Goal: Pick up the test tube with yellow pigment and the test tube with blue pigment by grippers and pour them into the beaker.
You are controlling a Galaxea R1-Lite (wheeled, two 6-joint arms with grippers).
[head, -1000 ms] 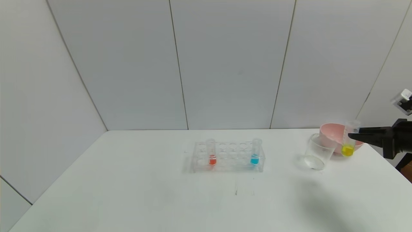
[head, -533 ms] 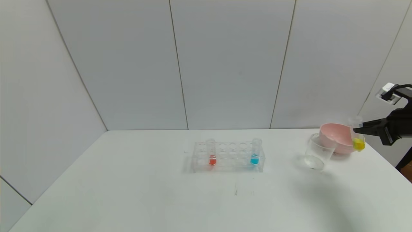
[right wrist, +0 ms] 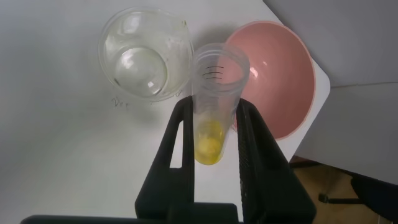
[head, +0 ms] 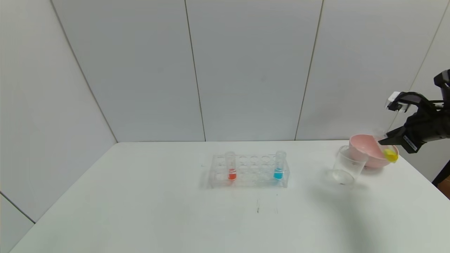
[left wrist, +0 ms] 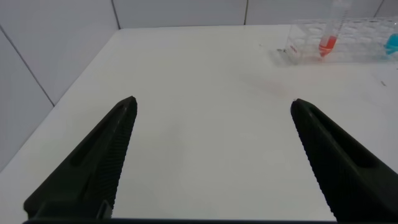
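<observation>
Currently: right gripper (right wrist: pixel 214 134) clamps yellow-pigment tube (right wrist: pixel 214 106), tilted at frame's right edge. Left gripper (left wrist: pixel 211 155) gapes, idle. Risk: mouth overhangs pink bowl (head: pixel 365 149), missing beaker (head: pixel 346 168).

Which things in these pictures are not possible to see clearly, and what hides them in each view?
- Head view: the test tube with yellow pigment is partly covered by the right gripper; its clear upper part shows only faintly against the pink bowl.
- Head view: the left gripper is out of frame.
- Left wrist view: the test tube with blue pigment is cut by the edge.
- Right wrist view: the rack is outside the frame.
</observation>
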